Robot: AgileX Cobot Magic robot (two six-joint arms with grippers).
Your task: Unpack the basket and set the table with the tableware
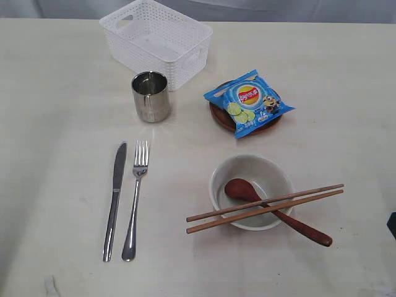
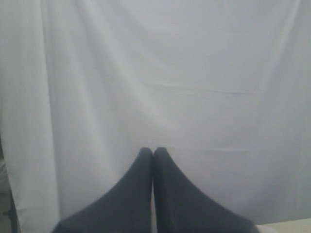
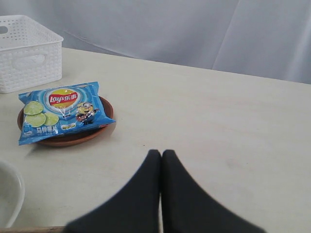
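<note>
Standing by far edge of pale cream table [image 1: 55,111]: white lattice plastic basket [image 1: 158,40]; steel cup [image 1: 114,198] well apart from left edge. Left gripper [image 2: 153,154], right gripper [image 3: 161,156]: jaws together.

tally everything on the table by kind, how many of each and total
basket: 1
steel cup: 1
knife: 1
fork: 1
bowl: 1
wooden spoon: 1
chopsticks: 2
brown plate: 1
chips packet: 1
total: 10
</note>
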